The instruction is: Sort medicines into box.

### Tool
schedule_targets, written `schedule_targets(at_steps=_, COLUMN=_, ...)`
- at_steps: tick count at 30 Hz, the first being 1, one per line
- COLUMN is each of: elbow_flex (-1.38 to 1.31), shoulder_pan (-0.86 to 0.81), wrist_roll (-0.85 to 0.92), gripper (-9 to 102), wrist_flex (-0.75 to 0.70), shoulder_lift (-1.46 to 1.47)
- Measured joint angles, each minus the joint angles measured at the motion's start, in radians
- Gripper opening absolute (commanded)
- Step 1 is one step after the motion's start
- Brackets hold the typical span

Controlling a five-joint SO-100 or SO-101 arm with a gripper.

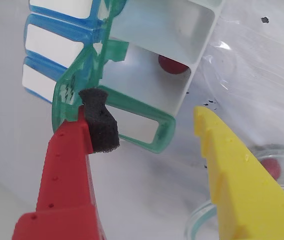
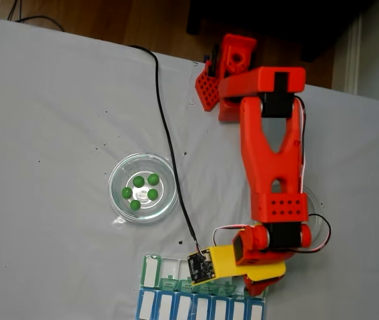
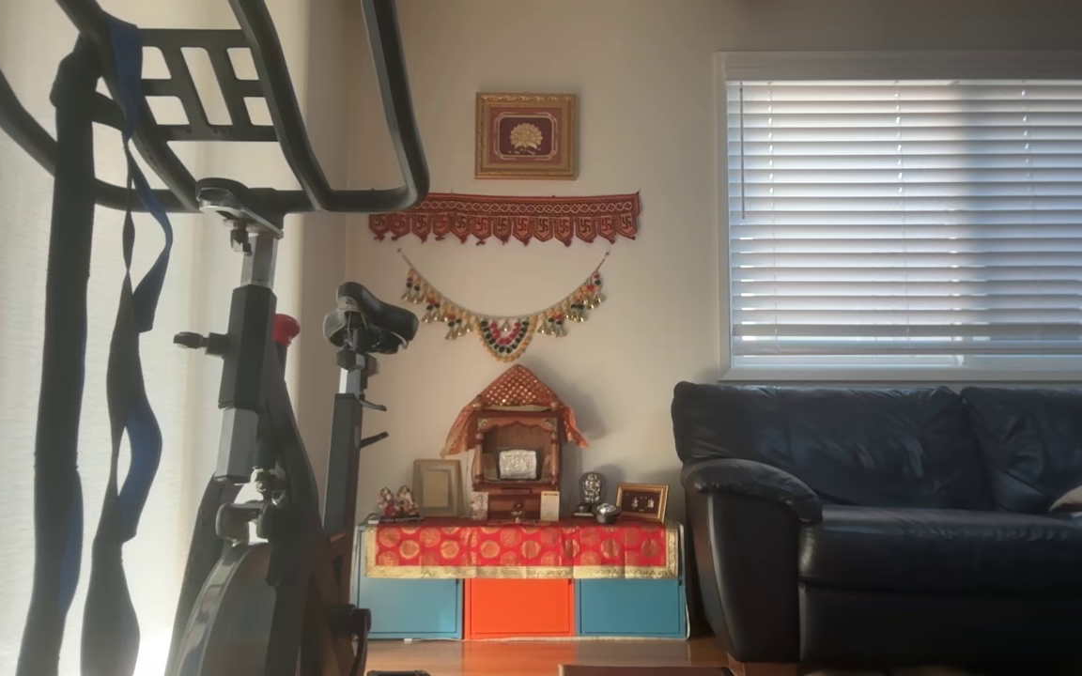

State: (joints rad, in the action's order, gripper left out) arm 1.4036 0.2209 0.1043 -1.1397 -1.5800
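Note:
In the wrist view my gripper (image 1: 149,110) is open over the green box (image 1: 157,127), with a red finger (image 1: 67,165) carrying a black foam pad on the left and a yellow finger (image 1: 237,170) on the right. The foam pad touches an opened green lid. One dark red medicine pill (image 1: 173,64) lies inside an open white-walled compartment beyond the fingers. Another dark red pill (image 1: 271,167) sits in a clear dish (image 1: 202,217) at lower right. In the fixed view the gripper (image 2: 253,279) hovers over the right part of the box (image 2: 169,270). Several green pills (image 2: 143,188) lie in a round dish (image 2: 119,200).
A blue row with white lids (image 2: 196,308) adjoins the box along the table's near edge, and shows in the wrist view (image 1: 47,45) at upper left. A black cable (image 2: 166,133) runs across the white tablecloth to the wrist camera. The arm's base (image 2: 233,63) stands at the far side.

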Motion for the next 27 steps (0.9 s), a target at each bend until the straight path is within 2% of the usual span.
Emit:
schedule_targets(at_steps=3, elbow_flex=-0.014, shoulder_pan=0.003, wrist_roll=0.028, gripper=8, wrist_flex=-0.067, shoulder_lift=0.002)
schedule_targets(at_steps=6, elbow_flex=-0.086, shoulder_pan=0.003, wrist_roll=0.051, gripper=1, wrist_flex=-0.155, shoulder_lift=0.025)
schedule_targets(at_steps=10, elbow_flex=-0.17, shoulder_pan=0.009, wrist_roll=0.08, gripper=1, wrist_flex=-0.276, shoulder_lift=0.037)
schedule_targets(at_steps=15, elbow_flex=-0.17, shoulder_pan=0.032, wrist_roll=0.091, gripper=1, wrist_flex=-0.319, shoulder_lift=0.005)
schedule_targets(at_steps=27, elbow_flex=0.041, shoulder_pan=0.235, wrist_roll=0.083, gripper=2, wrist_flex=-0.414, shoulder_lift=-0.261)
